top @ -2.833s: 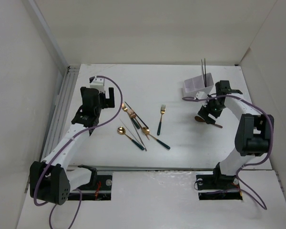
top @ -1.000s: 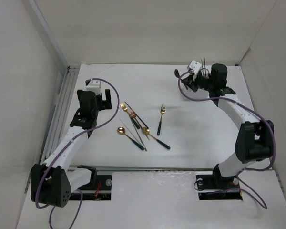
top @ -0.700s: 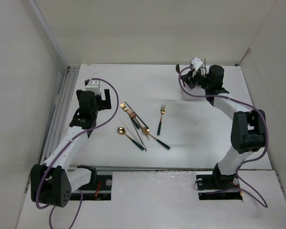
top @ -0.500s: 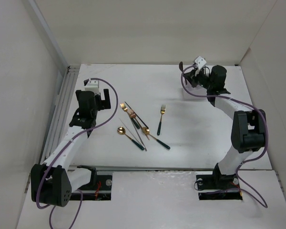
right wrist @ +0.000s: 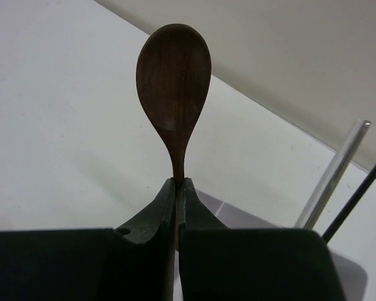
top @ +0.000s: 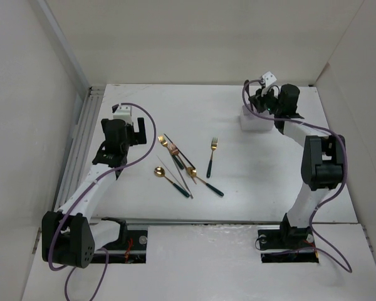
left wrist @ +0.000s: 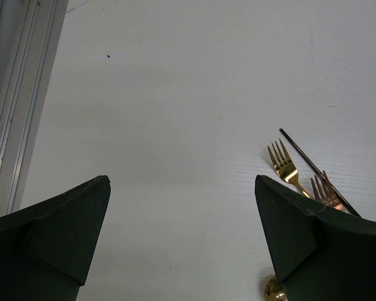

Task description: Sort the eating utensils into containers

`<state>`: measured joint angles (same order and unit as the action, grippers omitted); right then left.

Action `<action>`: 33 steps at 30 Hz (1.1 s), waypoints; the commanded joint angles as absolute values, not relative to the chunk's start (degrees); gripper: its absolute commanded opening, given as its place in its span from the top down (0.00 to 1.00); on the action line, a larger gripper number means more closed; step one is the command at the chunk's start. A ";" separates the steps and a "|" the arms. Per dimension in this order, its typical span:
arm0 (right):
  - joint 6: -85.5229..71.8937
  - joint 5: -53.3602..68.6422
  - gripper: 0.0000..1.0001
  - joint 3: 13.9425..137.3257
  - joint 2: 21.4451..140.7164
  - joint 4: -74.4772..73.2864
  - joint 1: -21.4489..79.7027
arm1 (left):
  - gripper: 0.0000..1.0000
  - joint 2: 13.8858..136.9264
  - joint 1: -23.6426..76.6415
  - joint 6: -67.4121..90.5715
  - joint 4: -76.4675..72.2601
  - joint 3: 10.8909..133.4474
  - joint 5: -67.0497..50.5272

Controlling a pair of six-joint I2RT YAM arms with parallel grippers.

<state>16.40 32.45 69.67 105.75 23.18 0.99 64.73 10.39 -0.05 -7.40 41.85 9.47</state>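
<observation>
Right wrist cam: right gripper (right wrist: 177, 183) is pinching the dark wooden spoon (right wrist: 173, 75) by its handle. It's swung up off the table to over the white bin (top: 250, 122), I think, though the arm hides it. Drop-in looks next. Left gripper (left wrist: 180, 188) is spread wide near the forks (left wrist: 283, 164).

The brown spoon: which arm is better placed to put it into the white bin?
The right arm. Its jaws are shut on the spoon, at the bin. The left arm hovers with open jaws far away, near the forks.
</observation>
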 commanded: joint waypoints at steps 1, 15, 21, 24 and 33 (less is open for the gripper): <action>15.29 30.50 1.00 75.15 107.05 18.72 0.62 | 0.00 64.25 10.20 0.62 -8.17 44.47 9.23; 15.82 27.25 0.93 75.15 108.28 12.13 1.14 | 0.00 64.25 10.20 0.62 -8.17 44.47 8.70; 15.82 27.25 0.61 75.67 107.50 11.61 1.14 | 0.00 64.25 10.20 0.62 -8.17 43.95 8.70; 15.82 27.25 0.55 75.15 105.13 11.60 1.66 | 0.00 64.25 10.20 0.62 -9.40 43.34 8.70; 16.44 8.29 0.39 70.23 91.33 8.18 12.29 | 0.00 62.58 10.20 3.07 -9.93 40.61 10.63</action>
<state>16.01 17.10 70.61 97.78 8.05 6.98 64.53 10.39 0.73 -7.77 41.60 9.50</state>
